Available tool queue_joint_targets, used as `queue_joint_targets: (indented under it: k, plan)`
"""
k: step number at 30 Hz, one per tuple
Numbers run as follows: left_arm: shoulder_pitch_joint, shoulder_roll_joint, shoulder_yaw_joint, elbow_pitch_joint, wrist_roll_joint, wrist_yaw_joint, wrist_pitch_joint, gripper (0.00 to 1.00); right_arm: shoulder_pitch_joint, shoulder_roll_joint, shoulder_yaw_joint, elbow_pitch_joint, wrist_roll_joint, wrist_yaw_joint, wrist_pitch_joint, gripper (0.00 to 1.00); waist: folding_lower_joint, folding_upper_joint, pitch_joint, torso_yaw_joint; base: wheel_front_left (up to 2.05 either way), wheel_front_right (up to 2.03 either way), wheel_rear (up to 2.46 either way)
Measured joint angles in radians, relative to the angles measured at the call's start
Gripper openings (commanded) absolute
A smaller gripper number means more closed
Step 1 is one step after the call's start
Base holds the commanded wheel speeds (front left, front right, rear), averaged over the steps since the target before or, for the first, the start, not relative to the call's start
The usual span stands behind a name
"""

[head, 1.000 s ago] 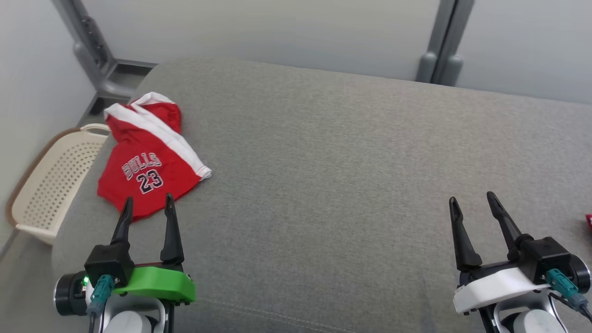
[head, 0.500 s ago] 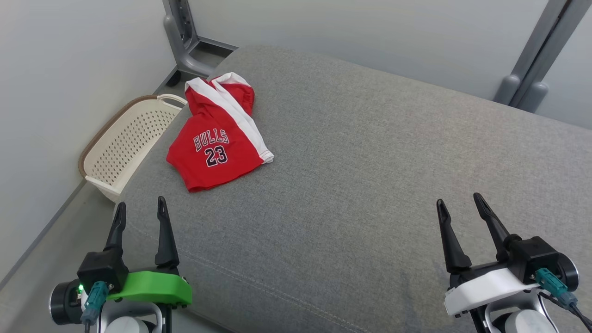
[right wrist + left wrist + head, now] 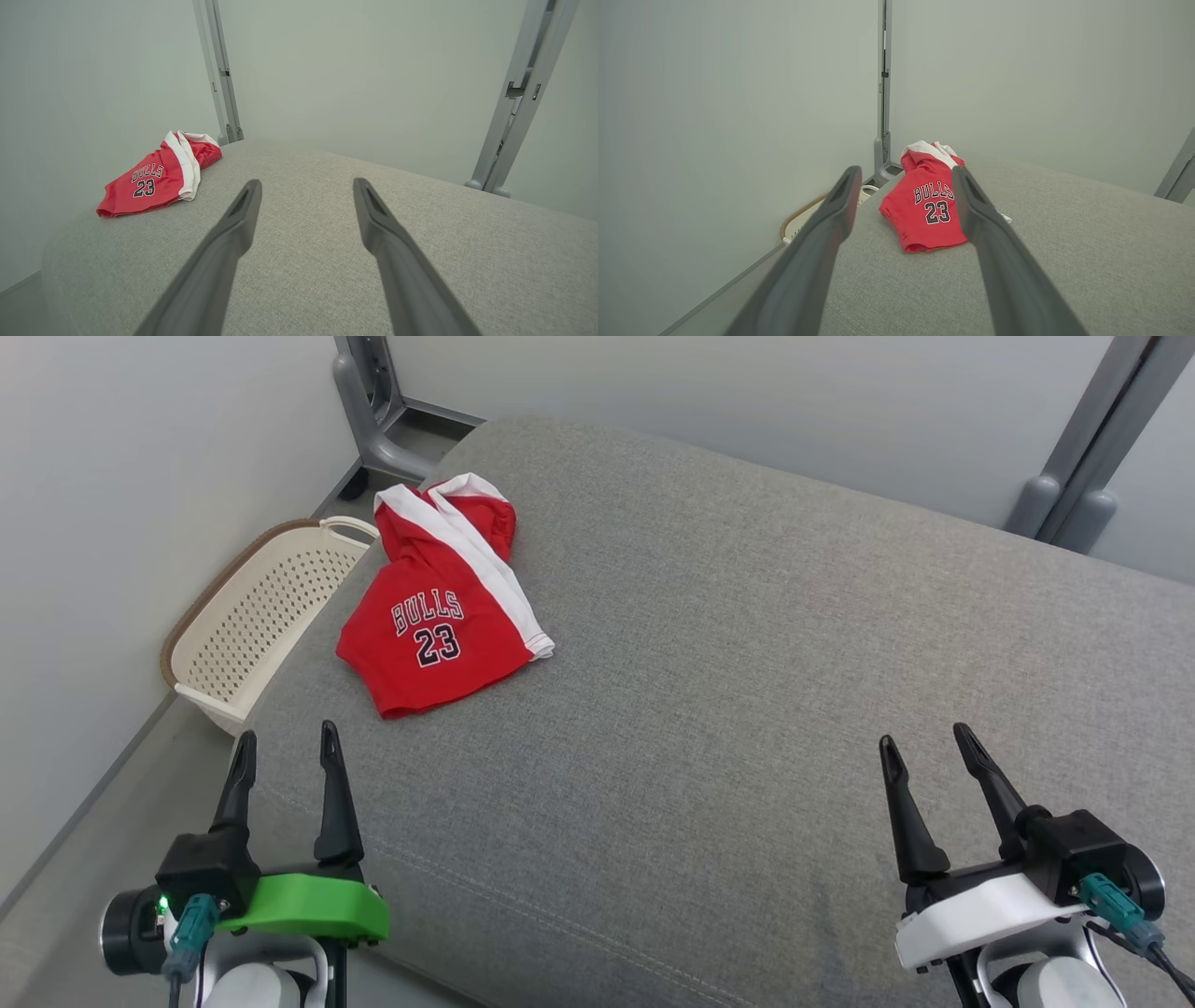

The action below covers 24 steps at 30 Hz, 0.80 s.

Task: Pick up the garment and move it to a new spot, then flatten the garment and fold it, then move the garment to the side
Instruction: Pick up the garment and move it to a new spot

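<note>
the red bulls 23 garment (image 3: 431, 639), which looks like a pair of basketball shorts with a white side stripe, lies on the far left part of the grey fabric cushion (image 3: 747, 644), close to its left edge; it is loosely bunched at the far end and flatter at the near hem, with the lettering facing up; its long axis runs away from the robot, leaning a little to the right in the head view.

the left claw (image 3: 286, 733) hangs over the cushion's near left corner, fingers apart and holding nothing; the garment lies ahead of it and slightly to its right, near but not touching; in the left wrist view the garment (image 3: 924, 212) shows between the two spread fingers, so this arm seems already lined up along it; the right claw (image 3: 923, 735) is also spread and empty, over the near right part of the cushion, well apart from the garment (image 3: 149, 182), which lies far off to its left; the left arm is clearly the nearer one for the pick.

a cream perforated laundry basket (image 3: 247, 625) stands on the floor just beside the cushion's left edge, near the garment; grey metal frame posts (image 3: 369, 420) rise behind, against a pale wall; the path from the left claw to the near hem looks open, and judging by this, the pick-up step is not yet begun; the basket edge is the one thing a wide swing might catch.
</note>
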Motion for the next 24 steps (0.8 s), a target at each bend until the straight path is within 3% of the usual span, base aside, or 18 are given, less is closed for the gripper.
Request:
queue_joint_targets:
  k: [6,12,24]
  plan:
    - [-0.107,0.035,0.017,-0.033,0.001,-0.027,0.018,1.00,-0.021,-0.001,0.012,-0.005,0.000,0.000,0.004,1.00,0.0000,0.0000,0.017,-0.007,0.00,0.00,0.00]
    - [-0.275,0.078,0.035,-0.007,-0.035,-0.069,0.139,1.00,-0.048,-0.023,0.039,-0.012,-0.005,0.000,0.013,1.00,0.0000,0.0000,0.051,-0.042,0.00,0.00,0.00]
    - [-0.534,0.053,0.041,0.479,-0.193,-0.176,0.378,1.00,-0.114,-0.067,0.051,-0.044,-0.005,0.000,0.030,1.00,0.0002,0.0000,0.187,-0.140,0.00,0.00,0.00]
